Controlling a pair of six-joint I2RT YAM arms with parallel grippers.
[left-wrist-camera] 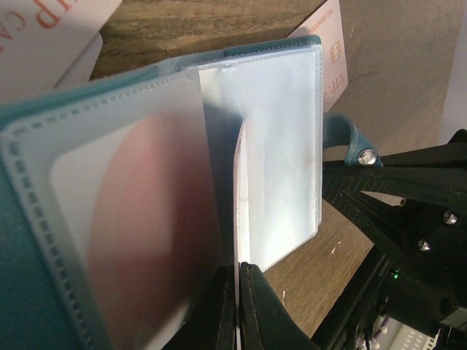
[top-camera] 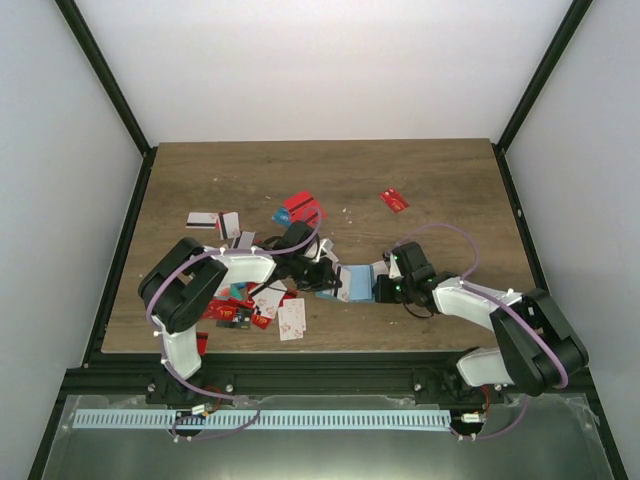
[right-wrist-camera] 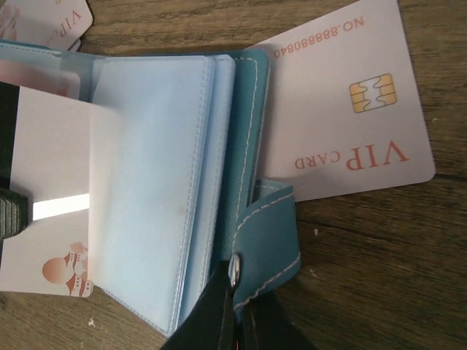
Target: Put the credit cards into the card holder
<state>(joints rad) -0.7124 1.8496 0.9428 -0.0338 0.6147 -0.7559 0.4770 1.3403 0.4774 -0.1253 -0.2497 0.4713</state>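
Card holder [top-camera: 352, 283] lies open on the surface [top-camera: 430, 170], centre of the top view and slightly low, directly between the two hands; teal cover down, light blue pocket leaves up. Left hand [left-wrist-camera: 238, 281] comes in from the left of that view. Its fingers are pressed together at the bottom of its own view, pinching a white card [right-wrist-camera: 44, 146] that is seen edge-on there. From the right wrist the same card shows at the left of the frame – black stripe and a small reddish figure – with its right part tucked under a translucent leaf of the holder and its left part sticking out. Right hand [right-wrist-camera: 237, 299] sits at the holder's opposite side, closed on the teal cover edge right by the snap strap [right-wrist-camera: 273, 233], lower centre of its frame. A VIP card [right-wrist-camera: 343, 124] lies flat on the surface, partly under the holder's cover, upper right of the right wrist view. Other loose cards [top-camera: 290, 318] are scattered around the left arm; one red card [top-camera: 395, 200] lies apart, above the right hand in the top view.
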